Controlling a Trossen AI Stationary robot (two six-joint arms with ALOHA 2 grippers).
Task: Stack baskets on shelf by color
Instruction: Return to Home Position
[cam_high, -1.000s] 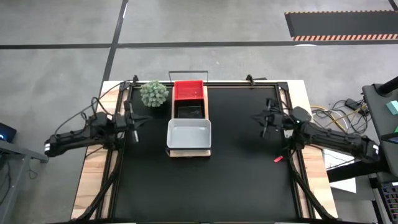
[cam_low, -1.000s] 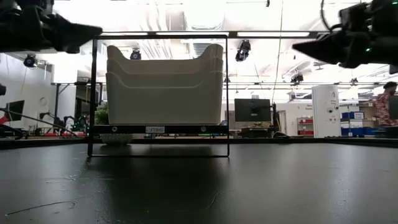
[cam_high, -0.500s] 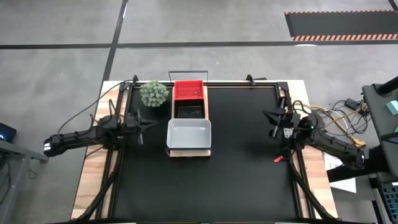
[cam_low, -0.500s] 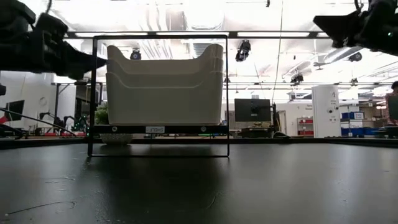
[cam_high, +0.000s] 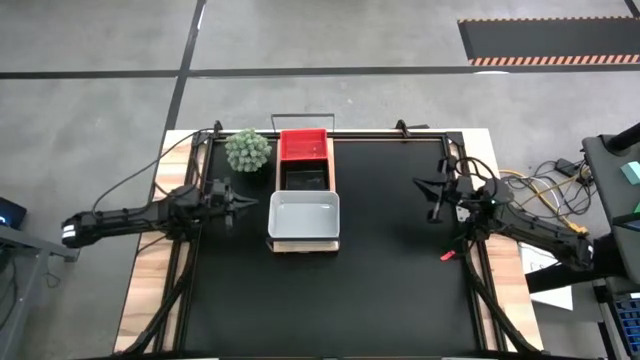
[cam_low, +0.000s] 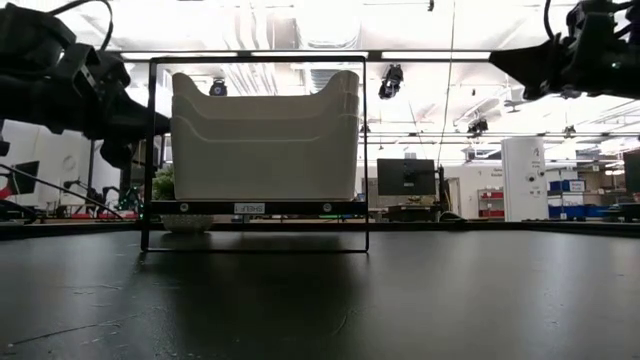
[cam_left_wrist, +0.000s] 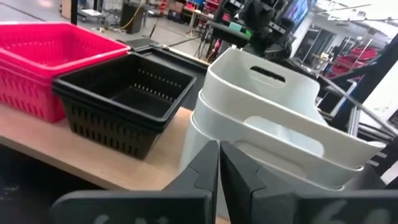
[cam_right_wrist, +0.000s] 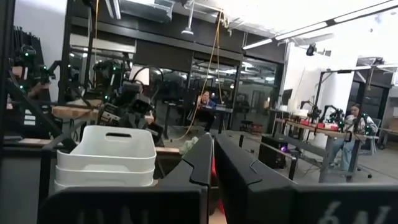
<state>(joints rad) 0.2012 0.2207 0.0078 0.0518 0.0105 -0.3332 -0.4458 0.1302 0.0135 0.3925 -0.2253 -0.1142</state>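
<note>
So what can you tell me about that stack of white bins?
The white bins are smooth, pale plastic tubs with rounded corners and a slot handle in the end wall. They are nested upright one inside another, and the stepped rims suggest three. They stand at one end of the wooden shelf, beside the black bins. The top one is empty.

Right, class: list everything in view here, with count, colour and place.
Table: one, black.
Shelf: one, light wood, on the table.
Plant: one, green, left of the shelf.
Red baskets: one stack, red, shelf end beside the plant.
Black baskets: one stack, black, shelf's middle.
White baskets: three, white, stacked at the other end.
Small object: one, red, table's right edge.
People: at least two, room beyond.
Left gripper: one, dark, shut, left of the white baskets.
Right gripper: one, dark, shut, table's right side.
</note>
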